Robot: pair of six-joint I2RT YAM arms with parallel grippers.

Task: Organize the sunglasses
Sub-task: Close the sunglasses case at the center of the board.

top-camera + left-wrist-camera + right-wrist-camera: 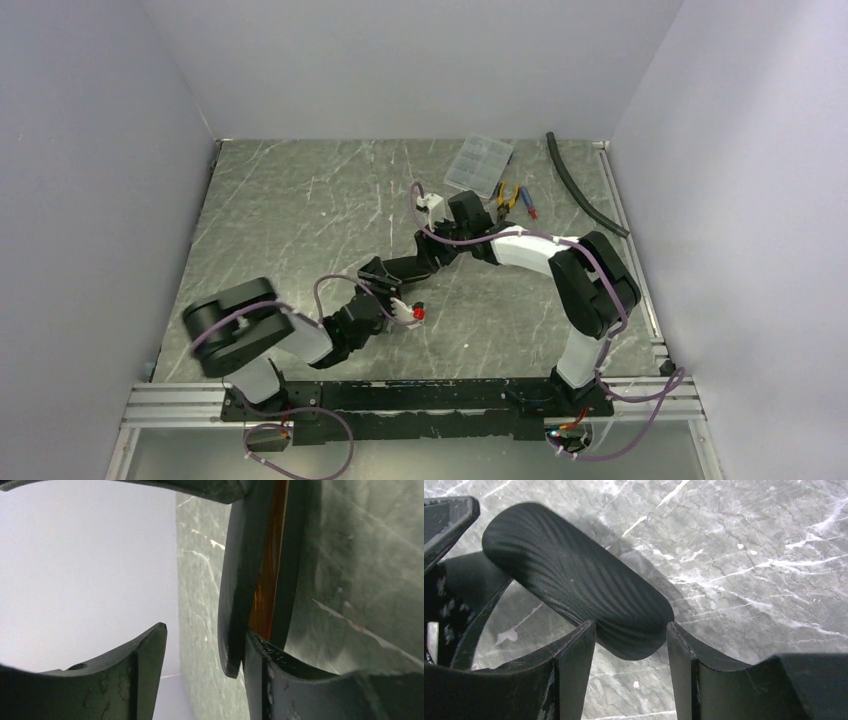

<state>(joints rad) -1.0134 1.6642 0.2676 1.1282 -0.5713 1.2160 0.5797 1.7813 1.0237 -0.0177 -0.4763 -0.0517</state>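
The sunglasses show only as an orange-amber sliver [267,580] in the left wrist view, inside the slightly open black glasses case [235,580]. My left gripper [207,635] is open, with one shell of the case between its fingers and lying against the right finger [280,680]. In the right wrist view my right gripper [631,630] is part open around the rounded end of the ribbed black case [574,585]. In the top view both grippers, left [372,292] and right [405,268], meet at mid-table, and the case is hard to tell apart there.
A clear plastic organizer box [479,165] lies at the back, with orange-handled pliers [507,196] and a blue-handled tool [527,203] beside it. A black hose [580,190] runs along the back right. White walls enclose the grey marbled table [300,220].
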